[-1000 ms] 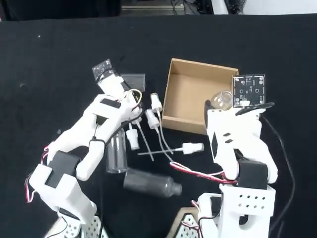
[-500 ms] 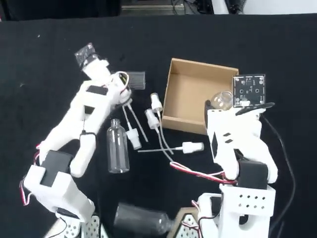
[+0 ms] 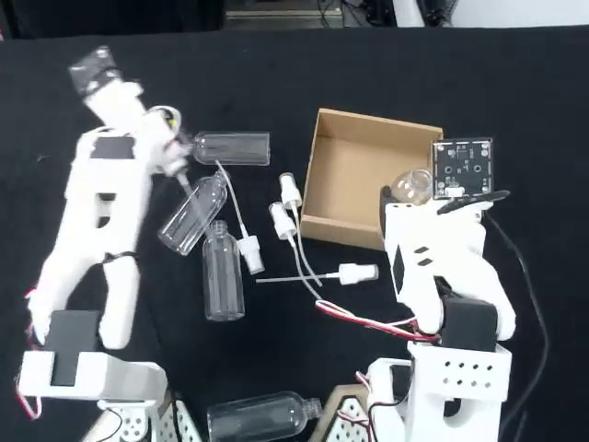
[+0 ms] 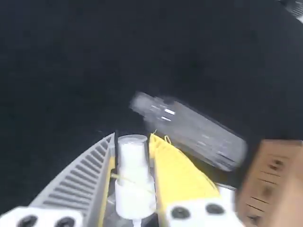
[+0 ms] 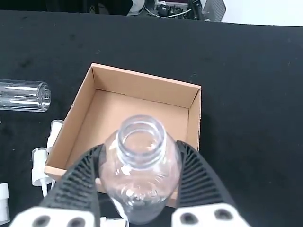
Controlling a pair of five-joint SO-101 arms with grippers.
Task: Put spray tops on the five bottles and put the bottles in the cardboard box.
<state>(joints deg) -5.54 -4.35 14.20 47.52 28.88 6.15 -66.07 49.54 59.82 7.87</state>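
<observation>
**High view.** A matte black cloth (image 3: 515, 92) covers the table. The box (image 3: 354, 170) is plain brown cardboard, square and low-walled, and sits open at mid-table. The white plastic left arm stretches to the far left. The left gripper (image 3: 173, 155) is just beside one end of the far bottle (image 3: 235, 147), a clear cylinder lying on its side. The slanted bottle (image 3: 191, 214) lies nearer, and the mid bottle (image 3: 223, 276) lies just beside it. The front bottle (image 3: 262, 416) rests at the table's near edge. Four loose tops (image 3: 281, 221), white with thin dip tubes, are scattered between these bottles and the box. The right gripper (image 3: 409, 195) holds the held bottle (image 3: 412, 182) above the box's near wall.

**Left wrist view.** The left gripper (image 4: 134, 139) has one ribbed grey finger and one yellow finger. They are drawn in close on the held top (image 4: 134, 177), a white round-capped sprayer standing between them. Beyond it lie the far bottle (image 4: 189, 130), blurred, and a corner of the box (image 4: 272, 184).

**Right wrist view.** The right gripper (image 5: 141, 149) has black ribbed fingers clamped around the shoulders of the held bottle (image 5: 142, 170). The bottle is clear with a threaded, open round mouth. Beneath it is the box (image 5: 142, 111), with a smooth floor and thin walls. The far bottle (image 5: 23, 96) and the loose tops (image 5: 56, 130) lie beside the box.
</observation>
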